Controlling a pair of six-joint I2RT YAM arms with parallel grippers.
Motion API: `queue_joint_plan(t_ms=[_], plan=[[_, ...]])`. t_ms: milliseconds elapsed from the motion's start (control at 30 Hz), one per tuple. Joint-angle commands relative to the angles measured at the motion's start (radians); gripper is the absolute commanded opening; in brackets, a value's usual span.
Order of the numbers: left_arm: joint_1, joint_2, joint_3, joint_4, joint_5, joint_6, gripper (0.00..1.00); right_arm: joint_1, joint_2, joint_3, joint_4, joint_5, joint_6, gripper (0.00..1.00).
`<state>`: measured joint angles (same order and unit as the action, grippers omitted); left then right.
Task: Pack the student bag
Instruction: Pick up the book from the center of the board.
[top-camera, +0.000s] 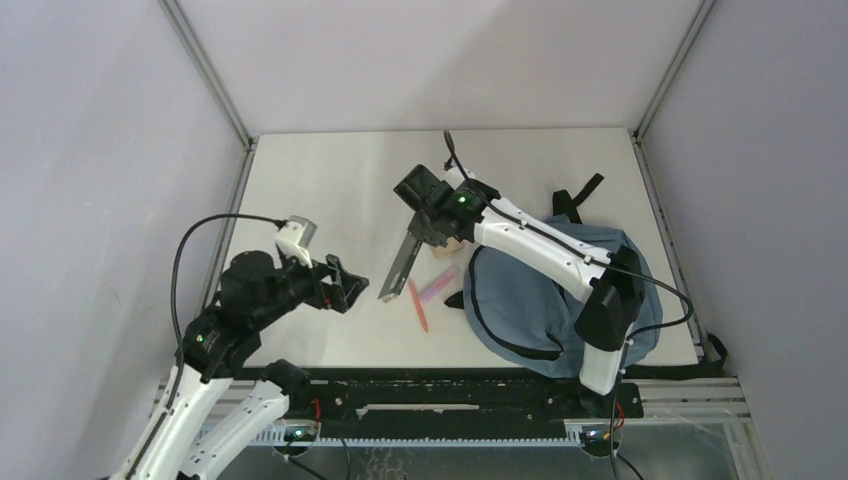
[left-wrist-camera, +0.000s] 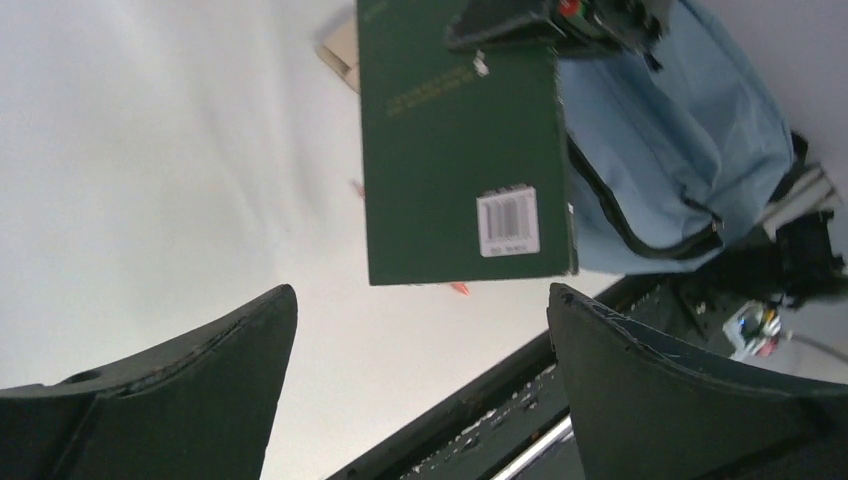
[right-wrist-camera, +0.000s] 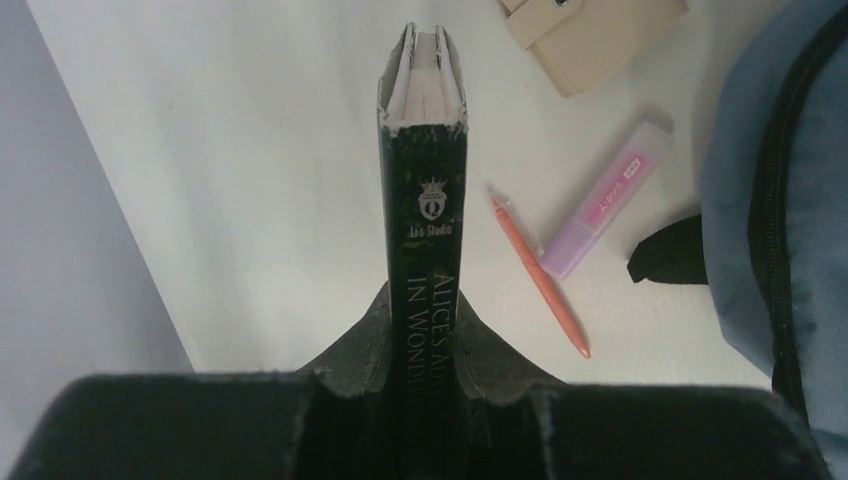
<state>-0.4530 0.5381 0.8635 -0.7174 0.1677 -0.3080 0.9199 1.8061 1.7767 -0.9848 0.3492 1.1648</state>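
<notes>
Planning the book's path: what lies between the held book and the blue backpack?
An orange pen and a pink highlighter, seen in the right wrist view.

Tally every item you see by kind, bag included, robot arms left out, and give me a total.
backpack: 1
green book: 1
orange pen: 1
pink highlighter: 1
beige wallet: 1
Total: 5

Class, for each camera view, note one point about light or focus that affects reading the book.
Top view: soft even light, faint shadows; the book too small to read. Left wrist view: table washed out white, cover lettering blurred. Right wrist view: spine title sharp, right hand a dark mass.
</notes>
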Motion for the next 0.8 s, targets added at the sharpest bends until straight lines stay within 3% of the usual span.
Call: queue_joint_plan(t_ms=[0, 167, 333, 533, 767], plan=[[-0.159, 0.037, 0.047, 0.009, -0.101, 0.059, 0.99, -0.005, -0.006, 0.099, -0.023, -0.023, 0.056, 0.00], [-0.383, 0.110, 0.055, 0.037, -0.312, 0.069, 1.00, -0.006, -0.005, 0.097, -0.005, -0.047, 0.061, 0.00], [-0.535, 0.205, 0.064, 0.080, -0.487, 0.068, 1.00, -0.009, -0.001, 0.097, -0.003, -0.067, 0.055, 0.00], [-0.585, 0.296, 0.055, 0.147, -0.598, 0.070, 0.97, -0.014, -0.012, 0.086, -0.008, -0.089, 0.057, 0.00], [-0.606, 0.362, 0.059, 0.196, -0.667, 0.075, 0.78, -0.017, -0.029, 0.049, 0.007, -0.103, 0.065, 0.00]])
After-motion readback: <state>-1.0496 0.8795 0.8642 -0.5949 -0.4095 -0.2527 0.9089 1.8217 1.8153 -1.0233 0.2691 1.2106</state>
